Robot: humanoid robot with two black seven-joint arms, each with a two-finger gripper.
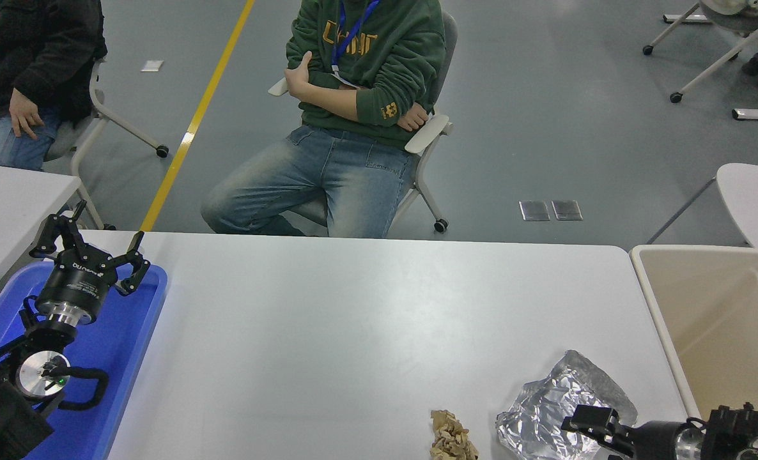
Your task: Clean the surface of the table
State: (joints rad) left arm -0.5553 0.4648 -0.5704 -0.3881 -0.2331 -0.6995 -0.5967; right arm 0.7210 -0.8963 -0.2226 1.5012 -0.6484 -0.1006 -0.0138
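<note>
The table surface is a wide white-grey top filling the middle of the head view. A crumpled sheet of silver foil lies on it near the front right, and a small brown crumpled wad lies to the foil's left at the front edge. My right gripper reaches in from the lower right, low over the foil's near side; its state is hidden by the angle. Over the blue tray at the lower left, my left gripper stands parked, open and holding nothing.
A beige bin stands against the table's right end. Smaller white tables show at the left and the right. A person in a green hoodie sits on a chair beyond the far edge, and another person sits at the top left.
</note>
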